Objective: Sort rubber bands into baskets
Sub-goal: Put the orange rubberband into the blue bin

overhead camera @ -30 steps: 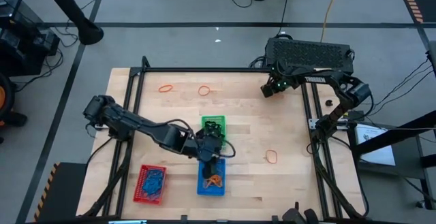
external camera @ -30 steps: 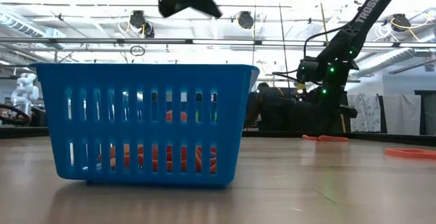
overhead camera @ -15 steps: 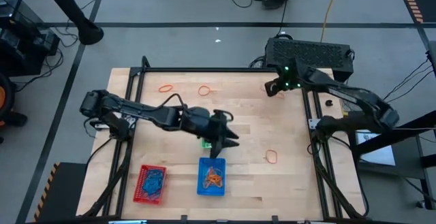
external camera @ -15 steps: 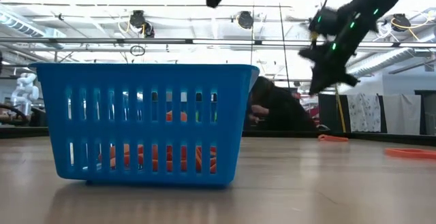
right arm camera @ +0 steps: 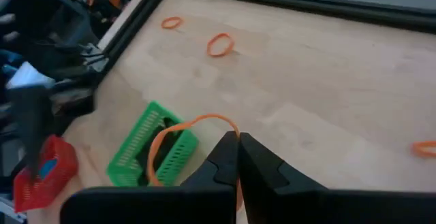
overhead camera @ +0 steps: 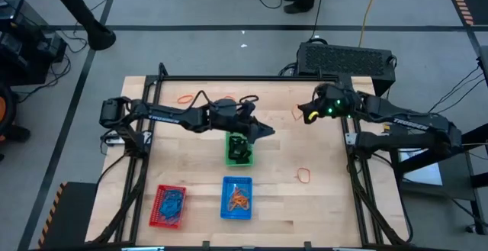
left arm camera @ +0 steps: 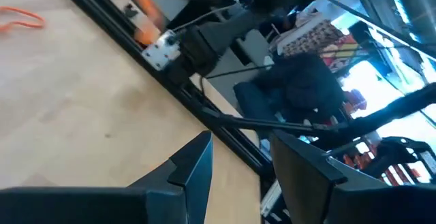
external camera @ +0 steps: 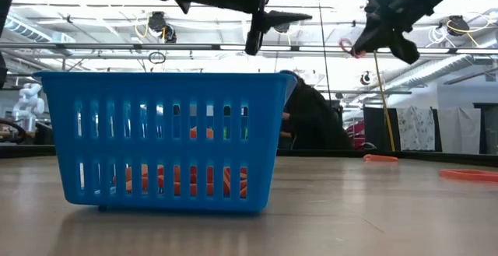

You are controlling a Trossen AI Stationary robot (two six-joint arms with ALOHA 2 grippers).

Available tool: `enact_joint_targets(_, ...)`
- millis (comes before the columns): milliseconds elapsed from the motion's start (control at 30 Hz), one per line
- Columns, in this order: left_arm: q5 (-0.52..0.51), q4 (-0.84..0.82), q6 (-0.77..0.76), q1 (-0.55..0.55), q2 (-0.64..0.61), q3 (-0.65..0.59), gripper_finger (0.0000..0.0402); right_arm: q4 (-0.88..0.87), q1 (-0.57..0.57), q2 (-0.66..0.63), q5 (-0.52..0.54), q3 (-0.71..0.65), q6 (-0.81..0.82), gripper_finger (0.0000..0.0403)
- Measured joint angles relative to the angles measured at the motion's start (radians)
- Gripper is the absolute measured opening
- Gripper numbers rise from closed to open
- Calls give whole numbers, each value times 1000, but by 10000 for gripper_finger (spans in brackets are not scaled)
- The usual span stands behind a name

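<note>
2 black jointed arms, white TROSSEN lettering, green indicator lights.

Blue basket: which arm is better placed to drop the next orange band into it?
Probably the right: its end effector is shut on an orange rubber band. The left end effector is open and empty, above the green basket, behind the blue basket.

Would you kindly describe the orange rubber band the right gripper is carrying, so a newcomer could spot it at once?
Start at the wooden table and find the right gripper, shut, above its far right corner. The held rubber band is a thin orange loop dangling from its tips. Every other loose orange band lies flat on the wood.
</note>
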Motion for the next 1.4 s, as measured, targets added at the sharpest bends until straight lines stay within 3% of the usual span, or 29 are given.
enact_joint_targets(200, 9, -10, 1, 52, 15, 0, 155, 39, 179, 16, 125, 0, 118, 0)
enact_joint_targets(400, 95, 42, -1, 79, 37, -1, 155, 104, 276, 78, 203, 0, 179, 0)
enact_joint_targets(800, 105, 90, -53, 76, 108, 8, 155, 265, 334, 211, 212, 0, 190, 0)
enact_joint_targets(1200, 123, 155, -53, 77, 118, 9, 154, 262, 340, 227, 208, 1, 189, 0)
enact_joint_targets(1400, 124, 105, -53, 76, 118, 9, 123, 274, 339, 227, 208, 1, 189, 0)
